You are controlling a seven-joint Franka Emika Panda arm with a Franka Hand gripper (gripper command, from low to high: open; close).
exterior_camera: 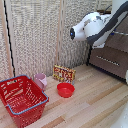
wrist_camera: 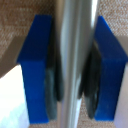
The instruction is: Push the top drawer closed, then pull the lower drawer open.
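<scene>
In the wrist view my gripper (wrist_camera: 72,65) is shut on a silver bar handle (wrist_camera: 74,25), with its blue fingers (wrist_camera: 35,65) and dark pads pressed against both sides of the bar. In the exterior view the white arm (exterior_camera: 92,25) reaches to the dark brown cabinet at the exterior view's right, at the height of the top drawer (exterior_camera: 120,42). The arm's body hides most of the gripper there. The lower drawer (exterior_camera: 112,65) sits below, and its thin silver handle (exterior_camera: 106,59) is free.
On the wooden floor at the exterior view's left stands a red plastic basket (exterior_camera: 22,100). A pink cup (exterior_camera: 40,80), a red bowl (exterior_camera: 65,90) and a small printed box (exterior_camera: 63,74) lie in front of the beige woven screen (exterior_camera: 35,35).
</scene>
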